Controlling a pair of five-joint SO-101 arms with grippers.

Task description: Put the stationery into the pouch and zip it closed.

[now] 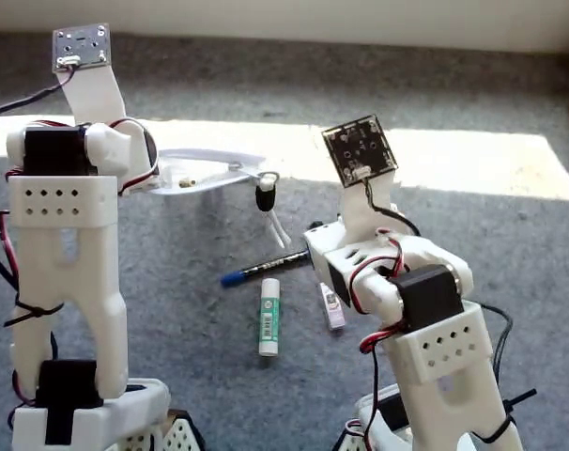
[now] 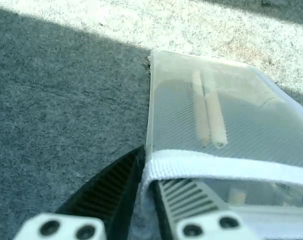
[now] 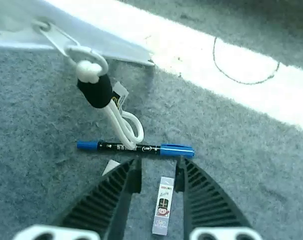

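First, high view.
- Carpet (image 1: 172, 319): grey, with a sun strip (image 1: 472, 160) across its far side.
- Left arm (image 1: 64, 235): stands at the near left edge, its head at the pouch (image 1: 205, 171).
- Pouch: clear, lying flat, partly on the sun strip.
- Charm (image 1: 264, 197): black, at the pouch's right end.
- Pen (image 1: 264, 269): blue-capped, lying aslant just nearer than the charm.
- Glue stick (image 1: 269, 318): lies nearer than the pen and apart from it.
- Box (image 1: 332, 306): small, beside the glue stick, close against the right arm (image 1: 425, 310).
- Open carpet: between the left arm and the glue stick, and to the right of the right arm.

Left wrist view.
- Left gripper (image 2: 147, 172): clenched on the corner of the pouch's white band (image 2: 216, 167), one jaw on each side.
- Sticks (image 2: 211, 117): two, pale, side by side inside the pouch.
- Open carpet: bare along the pouch's free side edge.

Right wrist view.
- Right gripper (image 3: 157, 167): released, jaws apart, low over the carpet, with the box lying between them.
- Pen: crosswise just beyond the fingertips, not touched by them.
- Charm: between the pen and the pouch corner.
- Cord (image 3: 126, 125): a white loop running from the charm to the pen.
- Cable (image 3: 241, 70): thin, curving on the sun strip, well apart from the rest.
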